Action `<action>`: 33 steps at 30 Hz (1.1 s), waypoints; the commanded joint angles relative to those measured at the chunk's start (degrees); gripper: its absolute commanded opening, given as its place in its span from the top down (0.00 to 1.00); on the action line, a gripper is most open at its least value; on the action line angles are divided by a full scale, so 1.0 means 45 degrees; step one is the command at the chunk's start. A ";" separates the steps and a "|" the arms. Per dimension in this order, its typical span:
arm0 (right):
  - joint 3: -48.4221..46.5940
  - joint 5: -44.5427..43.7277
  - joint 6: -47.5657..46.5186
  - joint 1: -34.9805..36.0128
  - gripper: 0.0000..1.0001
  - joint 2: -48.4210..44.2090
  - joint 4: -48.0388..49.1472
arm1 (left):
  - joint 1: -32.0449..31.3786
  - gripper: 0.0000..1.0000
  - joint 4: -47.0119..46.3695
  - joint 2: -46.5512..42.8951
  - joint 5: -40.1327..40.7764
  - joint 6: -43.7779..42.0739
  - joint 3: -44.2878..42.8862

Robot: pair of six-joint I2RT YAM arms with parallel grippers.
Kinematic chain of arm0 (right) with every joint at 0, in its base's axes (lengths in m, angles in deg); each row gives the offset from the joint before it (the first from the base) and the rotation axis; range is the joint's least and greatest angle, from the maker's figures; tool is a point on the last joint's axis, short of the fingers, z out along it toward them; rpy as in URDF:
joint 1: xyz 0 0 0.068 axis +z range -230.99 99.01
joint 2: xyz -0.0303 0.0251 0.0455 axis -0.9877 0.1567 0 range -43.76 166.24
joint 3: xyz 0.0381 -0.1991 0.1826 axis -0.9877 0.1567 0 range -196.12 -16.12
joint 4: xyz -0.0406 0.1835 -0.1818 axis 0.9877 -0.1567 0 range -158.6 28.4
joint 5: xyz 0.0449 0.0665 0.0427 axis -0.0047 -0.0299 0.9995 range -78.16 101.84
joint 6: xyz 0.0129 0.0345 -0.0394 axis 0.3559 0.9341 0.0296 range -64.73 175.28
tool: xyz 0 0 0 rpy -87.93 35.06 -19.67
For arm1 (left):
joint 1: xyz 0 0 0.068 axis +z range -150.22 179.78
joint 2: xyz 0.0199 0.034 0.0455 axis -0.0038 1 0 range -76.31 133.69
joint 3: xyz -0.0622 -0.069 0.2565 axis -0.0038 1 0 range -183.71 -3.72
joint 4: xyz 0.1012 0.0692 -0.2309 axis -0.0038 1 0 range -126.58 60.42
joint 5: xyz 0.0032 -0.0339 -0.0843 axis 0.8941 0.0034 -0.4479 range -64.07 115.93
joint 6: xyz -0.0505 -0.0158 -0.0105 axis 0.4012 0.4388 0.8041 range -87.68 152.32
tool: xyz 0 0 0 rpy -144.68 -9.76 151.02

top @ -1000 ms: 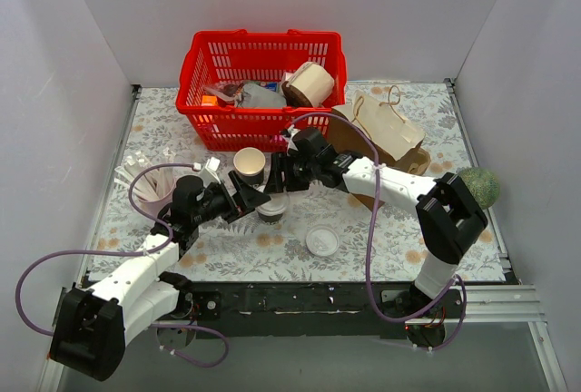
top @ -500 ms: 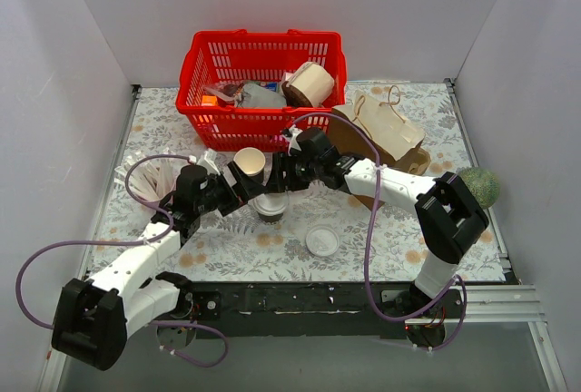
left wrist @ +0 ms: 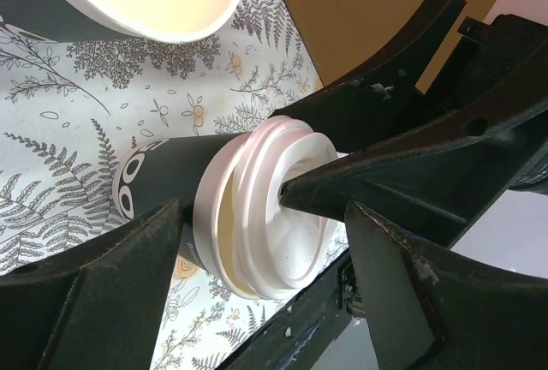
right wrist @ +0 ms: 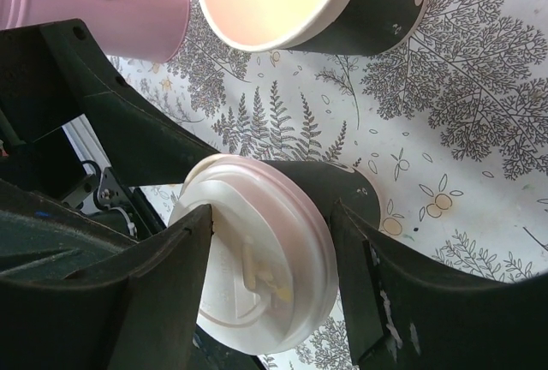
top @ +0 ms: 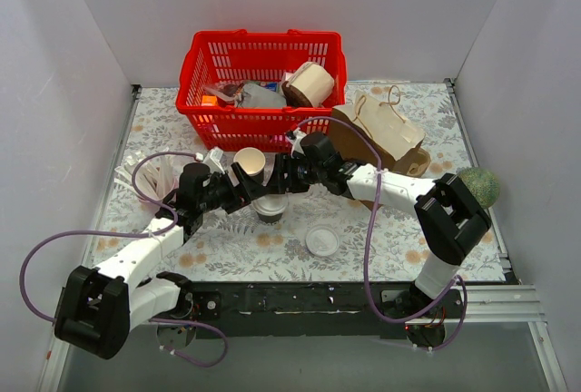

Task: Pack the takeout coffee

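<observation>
The takeout coffee (top: 270,210) stands upright on the flowered table cover, a dark paper cup under a white lid (left wrist: 274,207). My right gripper (right wrist: 272,211) reaches in from the right and is part open at it: one finger is at the lid's edge, the other at the rim and wall. My left gripper (left wrist: 264,211) comes from the left and straddles the same cup, still open, with its left finger (left wrist: 111,293) close to the dark wall and its right finger (left wrist: 402,293) clear of the lid. In the top view both grippers (top: 243,194) (top: 278,183) crowd over the cup.
A lidless matching cup (top: 250,163) stands just behind the coffee. A loose white lid (top: 321,240) lies in front to the right. The red basket (top: 263,115) with several items sits at the back, a brown paper bag (top: 386,133) right of it, a pink cup (right wrist: 94,2) at left.
My left gripper has moved forward and right onto the coffee cup, and its jaws have narrowed around it. The right gripper has stayed part open and in its place.
</observation>
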 commanded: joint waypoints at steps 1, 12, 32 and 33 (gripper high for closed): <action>0.0197 0.0027 0.0402 -0.0021 0.35 -0.0498 0.1031 | -0.0031 0.27 -0.0225 0.0122 -0.0495 -0.0238 -0.0069; 0.0470 -0.0381 0.0520 -0.0021 0.30 -0.1024 0.0701 | -0.0012 0.43 0.1435 -0.0034 0.1184 -0.0433 -0.0382; 0.0353 -0.1340 0.0559 -0.0138 0.28 -0.2178 -0.2676 | -0.0031 0.48 0.1631 0.0142 0.0989 -0.0355 -0.0519; 0.0373 -0.1108 0.0540 -0.0138 0.29 -0.2197 -0.2718 | -0.0031 0.48 0.1612 0.0142 0.0970 -0.0355 -0.0519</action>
